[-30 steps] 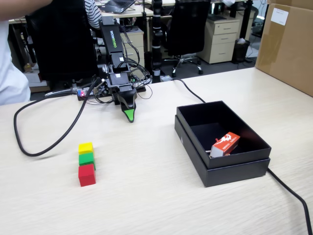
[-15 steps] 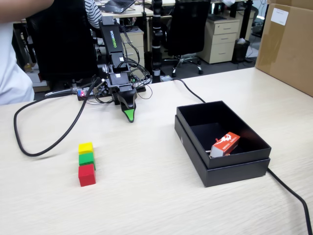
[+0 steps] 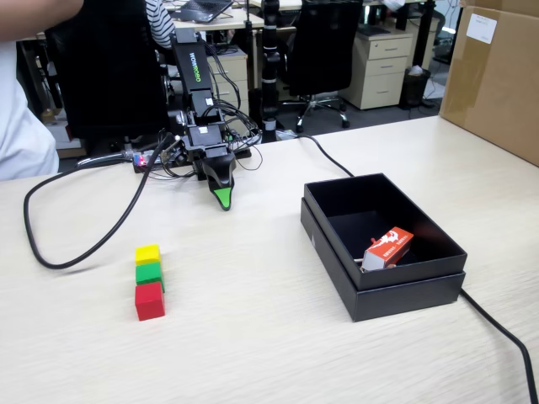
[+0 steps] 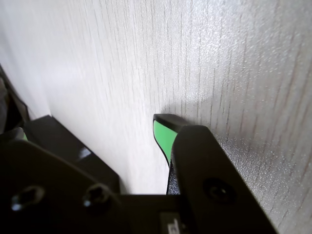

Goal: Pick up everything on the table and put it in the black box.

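While the gripper (image 3: 222, 202) is resting jaws together, tip down on the table (image 3: 253, 337), the touching yellow cube (image 3: 147, 254) and green cube (image 3: 149, 273) are well clear of the jaws

Fixed view: three cubes in a touching column on the table (image 3: 253, 337), left-centre: far cube (image 3: 147, 254), middle cube (image 3: 149, 273), near cube (image 3: 149, 300). Box (image 3: 383, 295) well apart on the right, small carton (image 3: 387, 248) inside it at the near end. Arm's gripper (image 3: 222, 202) far of the cubes, tip down at the tabletop. Big carton (image 3: 493, 76) at far right.
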You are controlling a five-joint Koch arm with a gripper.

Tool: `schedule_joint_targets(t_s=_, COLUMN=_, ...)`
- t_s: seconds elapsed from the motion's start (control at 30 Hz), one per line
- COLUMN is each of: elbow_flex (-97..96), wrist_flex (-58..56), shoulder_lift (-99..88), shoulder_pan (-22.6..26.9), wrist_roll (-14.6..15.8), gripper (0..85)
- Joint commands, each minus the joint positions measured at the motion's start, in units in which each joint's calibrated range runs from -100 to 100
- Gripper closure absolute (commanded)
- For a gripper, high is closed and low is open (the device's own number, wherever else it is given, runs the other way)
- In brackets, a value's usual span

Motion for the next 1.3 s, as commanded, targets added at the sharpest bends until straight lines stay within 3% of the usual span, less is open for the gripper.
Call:
schedule_joint_targets(t_s=0.0, elbow_flex=0.05, wrist_flex=-2.68, shoulder_lift=0.10, shoulder_pan=-0.59, wrist_roll=0.39, gripper=35.0)
schedule_joint_targets(t_s=0.13, elbow_flex=4.04, wrist_flex=-6.05, shoulder_lift=0.10, shoulder_pan=-1.32, wrist_roll=0.20, gripper=35.2)
schedule_joint_targets(t_s=0.5, elbow_flex=30.97, wrist_flex=-36.46, shoulder_lift=6.18, shoulder_pan=-2.34, wrist_roll=0.10, gripper=37.9)
schedule_joint_targets(t_s=0.87, elbow_flex=52.63, wrist_flex=-45.10, shoulder_lift=30.16, shoulder_pan=-8.45, wrist_roll=-5.23, gripper=37.9)
schedule_joint_targets(t_s=1.07, elbow_flex=66.51, wrist_flex=-45.19, shoulder_lift=48.98, shoulder_pan=-13.87, wrist_roll=-9.96, gripper=38.0)
schedule_joint_targets(t_s=1.27, elbow_flex=76.02, wrist_flex=-45.10, shoulder_lift=63.09, shoulder_pan=-17.63, wrist_roll=-12.60, gripper=38.0)
